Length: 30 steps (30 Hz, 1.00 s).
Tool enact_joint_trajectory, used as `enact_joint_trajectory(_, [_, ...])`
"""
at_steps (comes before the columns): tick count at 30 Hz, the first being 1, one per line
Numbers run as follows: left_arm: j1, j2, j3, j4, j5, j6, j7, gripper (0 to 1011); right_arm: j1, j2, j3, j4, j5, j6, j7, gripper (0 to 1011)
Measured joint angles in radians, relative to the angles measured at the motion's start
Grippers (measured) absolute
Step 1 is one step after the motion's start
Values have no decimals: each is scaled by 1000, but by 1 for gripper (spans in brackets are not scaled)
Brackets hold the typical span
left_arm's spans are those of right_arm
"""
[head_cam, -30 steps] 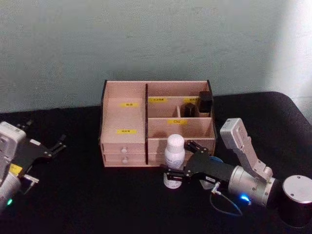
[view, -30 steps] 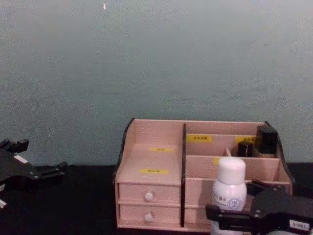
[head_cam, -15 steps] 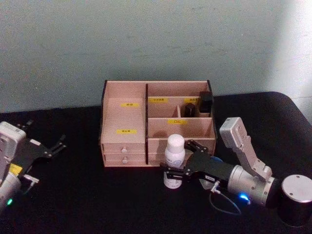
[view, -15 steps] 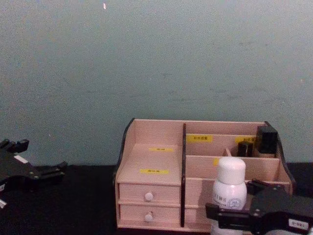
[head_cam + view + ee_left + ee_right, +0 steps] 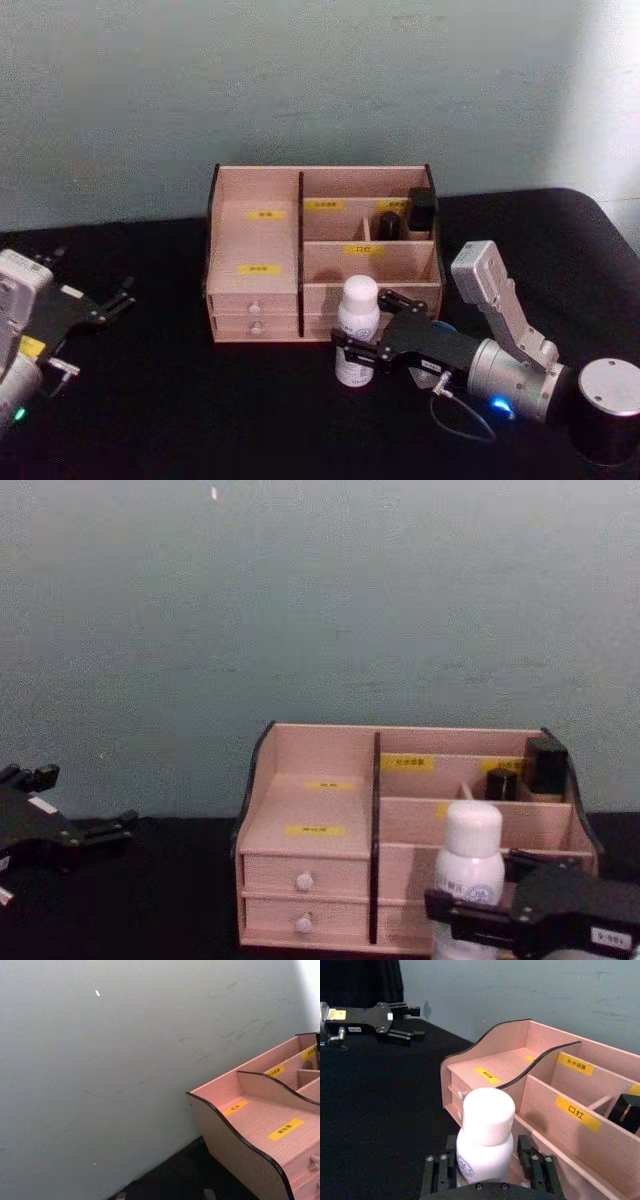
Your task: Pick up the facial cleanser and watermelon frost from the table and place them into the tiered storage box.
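Head view: the right gripper (image 5: 360, 320) is closing on an upright white bottle (image 5: 358, 305). The bottle is just in front of the right half of the tiered storage box (image 5: 255, 245). The left gripper (image 5: 92, 278) is parked far left above the black table (image 5: 200, 420), fingers apart.
Left wrist view: the box's curved side wall and stepped shelves.
Right wrist view: black pads (image 5: 536, 1170) stand either side of the bottle's lower body, with the box's tiers just behind.
Chest view: I cannot tell whether the bottle's base rests on the table.
Step in hand: closing the right gripper on the bottle.
Doing it well: once the grip is firm, raise it straight and upright until the base clears the front wall. Then carry it forward and lower it before letting go.
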Motion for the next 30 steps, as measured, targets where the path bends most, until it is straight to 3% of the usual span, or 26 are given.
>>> enact_joint_trajectory(5, [0, 0, 0, 0, 0, 0, 0, 1001, 0, 0, 0, 0, 0, -1, 0, 659])
enact_joint_trajectory(9, [0, 0, 0, 0, 0, 0, 0, 1001, 0, 0, 0, 0, 0, -1, 1, 590])
enact_joint_trajectory(30, [0, 0, 0, 0, 0, 0, 0, 1001, -9, 9, 3, -19, -4, -5, 0, 590])
